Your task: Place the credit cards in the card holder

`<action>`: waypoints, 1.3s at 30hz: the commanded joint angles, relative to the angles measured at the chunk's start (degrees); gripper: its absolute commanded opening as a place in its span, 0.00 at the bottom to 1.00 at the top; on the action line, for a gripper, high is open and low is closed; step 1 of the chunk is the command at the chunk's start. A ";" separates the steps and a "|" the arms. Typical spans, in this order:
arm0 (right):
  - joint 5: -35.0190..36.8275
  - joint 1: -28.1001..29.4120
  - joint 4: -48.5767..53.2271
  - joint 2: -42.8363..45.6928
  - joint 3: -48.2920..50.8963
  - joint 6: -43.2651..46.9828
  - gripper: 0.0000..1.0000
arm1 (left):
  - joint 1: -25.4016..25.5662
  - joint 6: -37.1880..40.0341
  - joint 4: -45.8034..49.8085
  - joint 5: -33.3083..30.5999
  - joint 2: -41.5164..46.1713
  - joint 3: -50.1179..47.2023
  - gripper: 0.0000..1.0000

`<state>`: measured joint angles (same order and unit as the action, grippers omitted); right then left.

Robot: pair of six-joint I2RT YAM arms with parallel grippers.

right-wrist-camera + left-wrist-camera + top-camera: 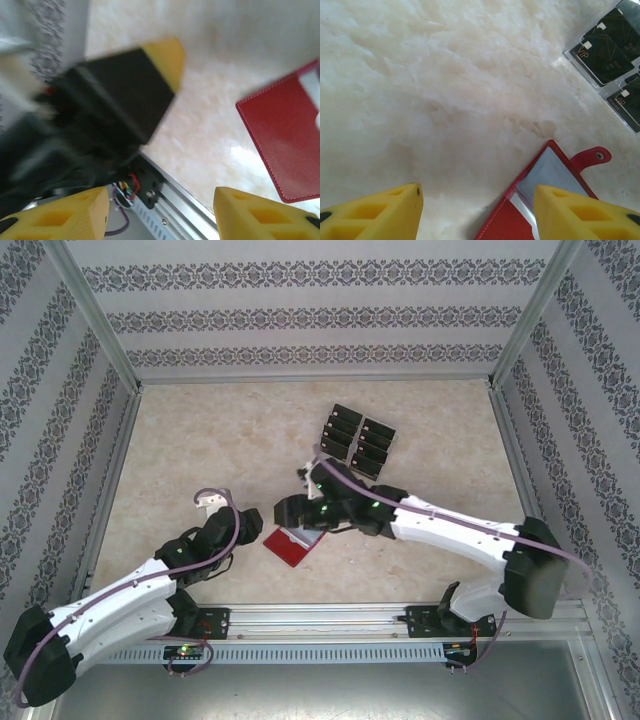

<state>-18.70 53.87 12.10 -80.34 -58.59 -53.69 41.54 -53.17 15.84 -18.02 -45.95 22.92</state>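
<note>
Top view: the card holder lies open on the surface between both arms, presumably to expose its pockets.

Left wrist view: the credit cards sit in a clear stand, well apart. The left jaws are released, part-spread and empty, above the card holder's edge.

Right wrist view: the right jaws are released and empty, with the card holder just beside them.

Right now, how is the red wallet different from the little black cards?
The red wallet is red with a grey-blue inside; the black cards are black with pale marks. The wallet is one thing, bigger than any single card; the cards are many. The wallet lies open on the table; the cards sit in a clear stand behind it. Both are flat rectangles.
</note>
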 commanded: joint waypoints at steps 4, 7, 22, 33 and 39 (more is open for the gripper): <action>4.68 -8.42 5.90 -4.57 3.73 9.49 0.59 | -0.49 0.21 0.16 2.47 -3.67 1.33 0.61; 4.04 -9.85 4.95 -8.74 4.06 11.27 0.59 | -0.49 0.61 -1.35 4.23 -6.40 1.56 0.61; 2.81 -8.16 0.25 -16.24 5.56 10.22 0.59 | -0.48 0.61 -3.35 5.80 -9.92 1.42 0.61; 1.70 -6.47 -0.22 -19.60 3.99 10.10 0.59 | -0.51 0.61 -4.37 6.18 -10.72 1.43 0.61; 1.00 -4.36 0.20 -18.85 3.59 9.48 0.59 | -0.54 0.60 -4.52 6.03 -10.75 1.26 0.61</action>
<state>-16.38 48.38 11.77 -98.85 -53.89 -43.94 41.50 -52.99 12.58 -12.03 -56.60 23.03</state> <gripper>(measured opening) 0.588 0.613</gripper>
